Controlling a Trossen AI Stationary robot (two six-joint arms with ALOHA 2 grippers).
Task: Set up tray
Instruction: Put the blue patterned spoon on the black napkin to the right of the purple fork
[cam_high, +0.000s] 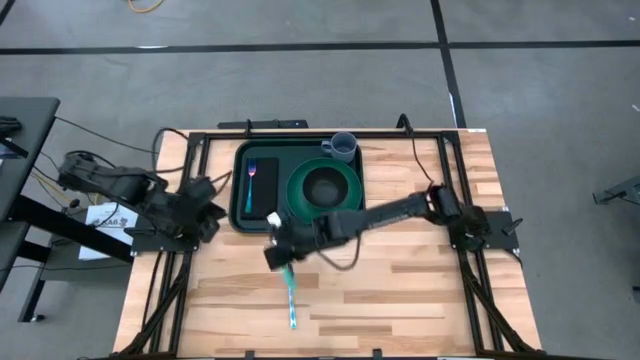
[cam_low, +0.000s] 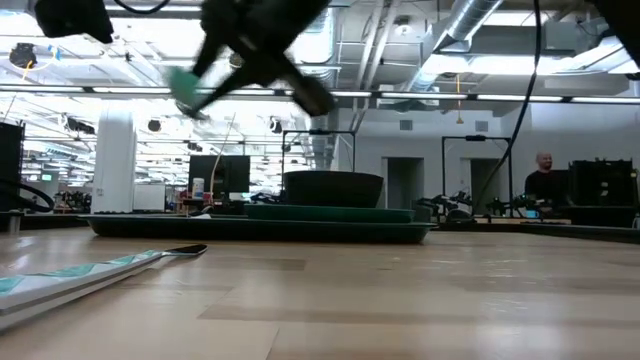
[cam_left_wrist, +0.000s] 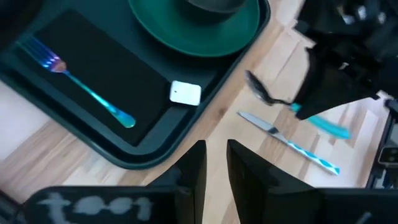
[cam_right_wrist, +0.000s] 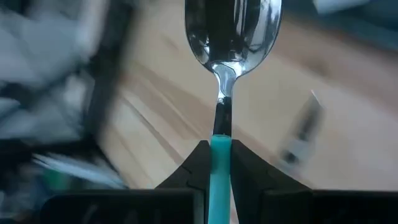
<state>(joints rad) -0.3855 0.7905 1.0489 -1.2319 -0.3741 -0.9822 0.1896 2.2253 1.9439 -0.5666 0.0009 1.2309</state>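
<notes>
The right wrist view is showing what no other view gives so plainly: the right gripper (cam_right_wrist: 219, 158) is clenching the teal handle of a spoon (cam_right_wrist: 231, 37), its shiny bowl pointing away from the fingers, above the wooden table (cam_right_wrist: 348, 93). The high view is showing only a small teal bit at that gripper (cam_high: 280, 246). It does lay out the whole scene, though. The tray (cam_high: 242, 160) is lying on the far middle part of the table, holding a black napkin (cam_high: 262, 192) with a fork (cam_high: 251, 180) on it, and a green plate (cam_high: 298, 190) with a dark bowl (cam_high: 323, 187) on top. A grey-blue cup (cam_high: 342, 147) is standing at the tray's far right corner, and a knife (cam_high: 291, 297) is lying on bare wood on the near side of the tray.

The low view alone is showing height: the right gripper (cam_low: 215, 75) is hanging well above the tray, and a person (cam_low: 541, 175) is standing in the room behind. The left wrist view is adding a small white tag (cam_left_wrist: 185, 93) on the napkin's near end.

The right arm is stretching from the table's right side across to the tray's near edge. The left arm is moving, folded in the air just left of the tray, its gripper (cam_left_wrist: 214, 165) holding nothing, fingers standing slightly apart.
</notes>
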